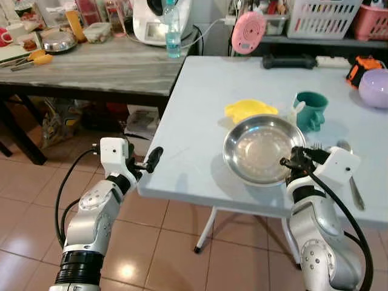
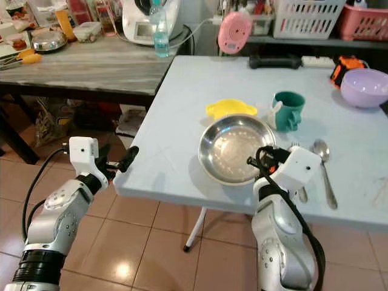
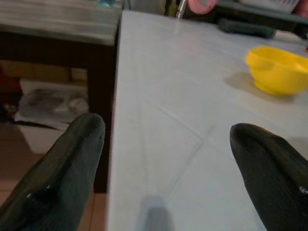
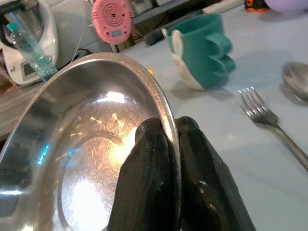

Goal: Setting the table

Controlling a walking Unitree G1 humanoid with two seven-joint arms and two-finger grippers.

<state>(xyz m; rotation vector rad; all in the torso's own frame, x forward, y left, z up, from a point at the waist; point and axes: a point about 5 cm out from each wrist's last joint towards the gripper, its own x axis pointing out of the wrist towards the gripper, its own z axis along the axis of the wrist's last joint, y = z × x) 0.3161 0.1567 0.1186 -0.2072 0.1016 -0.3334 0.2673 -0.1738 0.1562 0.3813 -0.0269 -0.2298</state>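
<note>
Two black fingers of our right gripper pinch the steel plate's rim near the table's front edge; such a thin grip may slip. Our left gripper gapes wide, empty.

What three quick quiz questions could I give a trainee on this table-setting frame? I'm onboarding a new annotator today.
1. True or false: the right gripper is shut on the rim of the steel plate.
2. Which lies nearer the plate: the fork or the spoon?
3. Fill in: the left gripper is ___, off the near-left corner of the table, holding nothing.

Key: 1 true; 2 fork; 3 open
</note>
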